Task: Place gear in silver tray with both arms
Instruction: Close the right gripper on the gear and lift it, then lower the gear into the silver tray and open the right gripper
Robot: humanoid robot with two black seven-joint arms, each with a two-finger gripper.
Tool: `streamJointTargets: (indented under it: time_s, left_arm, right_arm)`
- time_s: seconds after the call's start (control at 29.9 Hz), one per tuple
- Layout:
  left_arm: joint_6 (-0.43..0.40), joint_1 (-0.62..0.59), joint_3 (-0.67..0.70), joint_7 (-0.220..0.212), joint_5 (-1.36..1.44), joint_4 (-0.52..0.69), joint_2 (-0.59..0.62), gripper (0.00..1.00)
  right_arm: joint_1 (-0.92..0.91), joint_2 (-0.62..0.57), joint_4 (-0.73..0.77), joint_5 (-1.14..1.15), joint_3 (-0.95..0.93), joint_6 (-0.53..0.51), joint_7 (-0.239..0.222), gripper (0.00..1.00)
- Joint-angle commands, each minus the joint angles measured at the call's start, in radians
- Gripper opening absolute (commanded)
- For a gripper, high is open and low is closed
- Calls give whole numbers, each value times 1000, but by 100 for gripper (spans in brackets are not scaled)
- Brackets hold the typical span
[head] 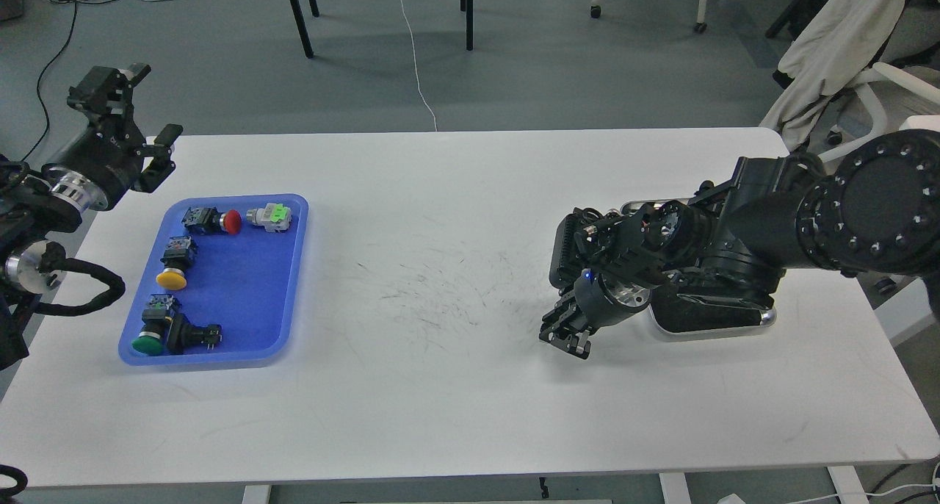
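Note:
The silver tray (764, 317) lies on the right of the white table, mostly hidden under my right arm; only its front rim and dark base show. The gear lies in a blue plastic tray (294, 269) on the left: a red push button (232, 222), a white and green part (270, 216), a yellow button (172, 277), a green button (148, 342) and a black part (192, 335). My left gripper (145, 114) is open and empty, raised beyond the blue tray's far left corner. My right gripper (565, 336) points down at the table left of the silver tray; its fingers are too dark to tell apart.
The white table (440, 232) has scuff marks in the middle. Chair legs (297, 15) and cables stand on the floor beyond the far edge. A chair with cloth (830, 48) is at the back right.

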State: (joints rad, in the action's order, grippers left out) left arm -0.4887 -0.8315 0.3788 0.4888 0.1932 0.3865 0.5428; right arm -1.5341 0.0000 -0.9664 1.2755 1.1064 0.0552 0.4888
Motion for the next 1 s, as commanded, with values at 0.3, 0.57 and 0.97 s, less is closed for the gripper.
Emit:
streamJointTargets:
  time_s: [0.3, 0.57, 0.97]
  left_arm:
    - [0, 6, 0, 0, 0, 0, 0, 99]
    - [0, 8, -1, 0, 0, 0, 2, 99]
    - [0, 8, -1, 0, -1, 0, 3, 99]
  right_arm:
    - [-83, -112, 69, -51, -66, -12, 0, 2]
    - [-92, -320, 58, -67, -98, -11, 0, 2]
    - [63, -491, 69, -56, -102, 0, 0, 2]
